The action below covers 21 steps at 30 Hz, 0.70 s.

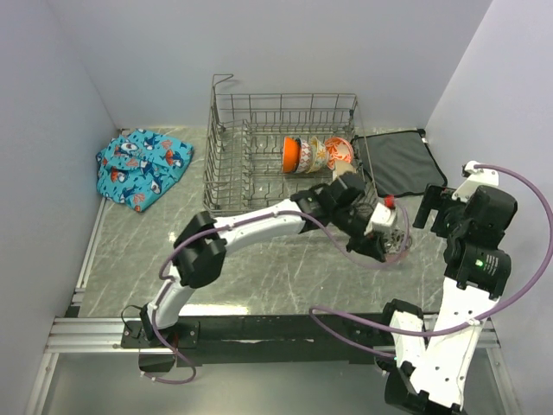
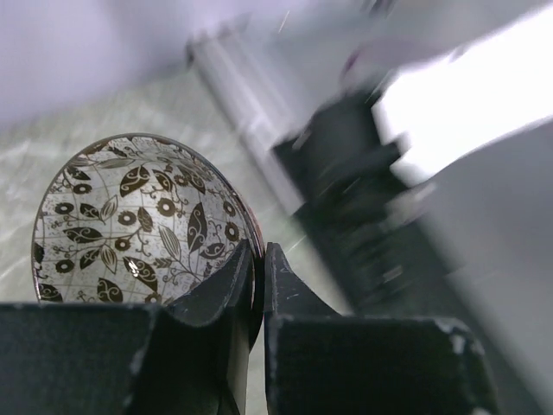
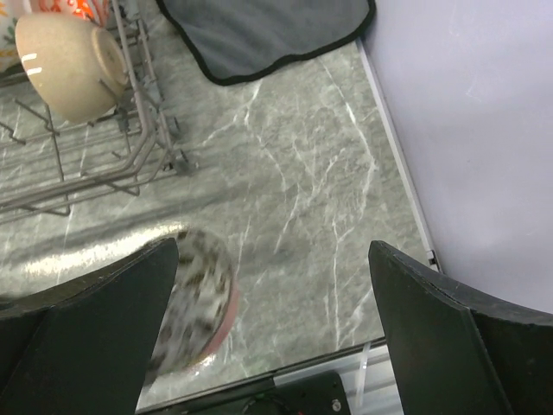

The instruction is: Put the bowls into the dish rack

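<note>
My left gripper (image 1: 386, 239) reaches right of the dish rack (image 1: 226, 164) and is shut on the rim of a bowl (image 1: 397, 243) with a black-and-white leaf pattern inside and a red outside. In the left wrist view the fingers (image 2: 257, 251) pinch the rim of this bowl (image 2: 130, 220), which is tilted on edge. My right gripper (image 1: 435, 209) is open and empty, just right of it; its wrist view (image 3: 272, 259) shows the blurred bowl (image 3: 197, 303) below left. Three patterned bowls (image 1: 315, 154) stand on edge in the rack, with a cream bowl (image 3: 65, 65) at its near right corner.
A flat dark grey mat (image 1: 399, 162) lies right of the rack, against the right wall; it also shows in the right wrist view (image 3: 259, 35). A blue patterned cloth (image 1: 143, 167) lies at the far left. The rack's wire side (image 3: 143, 112) is close to the held bowl.
</note>
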Each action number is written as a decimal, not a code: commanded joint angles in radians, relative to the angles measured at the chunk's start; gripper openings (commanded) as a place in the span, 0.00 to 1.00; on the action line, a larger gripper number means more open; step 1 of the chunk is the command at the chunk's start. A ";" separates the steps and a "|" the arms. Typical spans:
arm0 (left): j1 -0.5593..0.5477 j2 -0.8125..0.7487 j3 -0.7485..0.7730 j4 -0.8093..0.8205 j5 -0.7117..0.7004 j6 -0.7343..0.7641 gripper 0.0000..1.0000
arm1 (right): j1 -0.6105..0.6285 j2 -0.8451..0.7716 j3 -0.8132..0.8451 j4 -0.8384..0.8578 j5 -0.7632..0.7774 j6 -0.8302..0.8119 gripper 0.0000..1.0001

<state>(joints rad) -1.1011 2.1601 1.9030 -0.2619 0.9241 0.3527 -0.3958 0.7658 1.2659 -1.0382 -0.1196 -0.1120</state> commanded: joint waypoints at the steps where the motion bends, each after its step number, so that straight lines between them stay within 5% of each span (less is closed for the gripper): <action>1: 0.052 -0.120 0.018 0.245 0.197 -0.415 0.01 | -0.017 0.004 -0.016 0.085 0.017 0.017 0.99; 7: 0.151 -0.102 0.056 0.463 0.167 -0.814 0.01 | -0.051 0.024 0.032 0.121 -0.037 0.104 0.99; 8: 0.191 -0.092 0.056 0.539 0.159 -0.978 0.01 | -0.051 0.021 0.035 0.130 -0.044 0.110 0.99; 13: 0.314 -0.086 0.056 0.760 -0.050 -1.342 0.01 | -0.052 -0.016 -0.025 0.207 -0.077 0.205 1.00; 21: 0.469 -0.155 0.024 0.504 -0.373 -1.578 0.01 | -0.051 0.029 -0.112 0.265 -0.051 0.259 1.00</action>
<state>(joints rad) -0.6647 2.0964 1.9224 0.2955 0.7322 -1.0092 -0.4416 0.7620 1.1835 -0.8494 -0.1776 0.1028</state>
